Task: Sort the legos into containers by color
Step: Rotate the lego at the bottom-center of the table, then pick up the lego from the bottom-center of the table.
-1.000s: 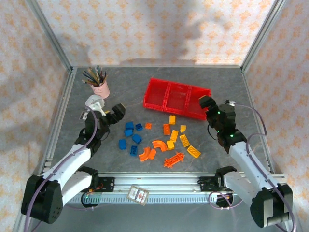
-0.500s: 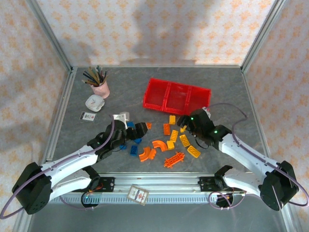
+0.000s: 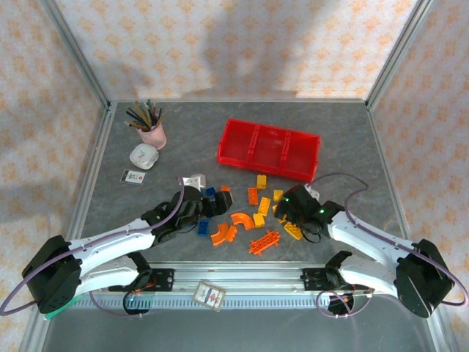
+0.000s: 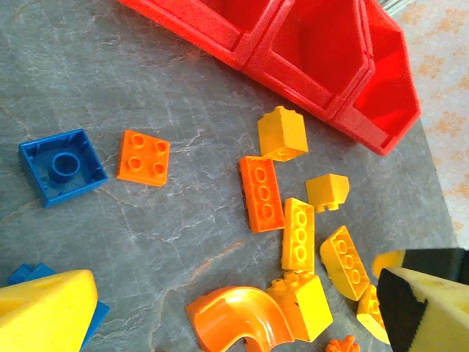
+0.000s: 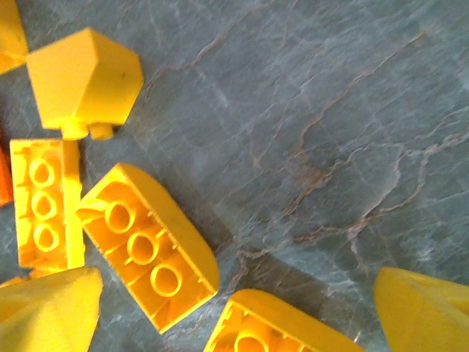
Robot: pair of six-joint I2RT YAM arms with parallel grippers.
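The legos lie in a loose pile on the grey table: blue bricks (image 3: pixel 210 192), orange arches (image 3: pixel 242 218), a long studded orange piece (image 3: pixel 264 241) and yellow bricks (image 3: pixel 261 181). The red three-compartment tray (image 3: pixel 270 149) stands behind them with nothing seen in it. My left gripper (image 3: pixel 218 200) is open and well above the blue bricks. My right gripper (image 3: pixel 285 210) is open over the yellow bricks. An upturned yellow curved brick (image 5: pixel 278 326) sits between its fingertips (image 5: pixel 425 315), untouched, and another (image 5: pixel 146 246) lies beside it.
A pink cup of pencils (image 3: pixel 152 132), a small white object (image 3: pixel 143 156) and a card (image 3: pixel 133 176) sit at the back left. Metal frame rails border the table. An upturned blue brick (image 4: pixel 62 165) and an orange square plate (image 4: pixel 144 157) lie left of the pile.
Both arms have swung down and inward from raised poses. The left gripper now hangs over the blue bricks and the right over the yellow bricks. No brick has moved.
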